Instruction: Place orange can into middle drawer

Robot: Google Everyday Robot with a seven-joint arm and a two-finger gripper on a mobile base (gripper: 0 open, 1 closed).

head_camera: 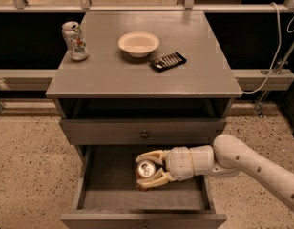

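The orange can shows its silver top with pull tab, upright between my gripper's pale fingers. My gripper reaches in from the right and is shut on the can, low inside the open drawer, a wide grey box pulled out at the bottom of the cabinet. Whether the can touches the drawer bottom I cannot tell. The can's body is mostly hidden by the fingers.
A grey drawer front with a small round knob is just above the open drawer. On the cabinet top stand a pale silver-white can, a white bowl and a black remote-like device. Speckled floor lies on both sides.
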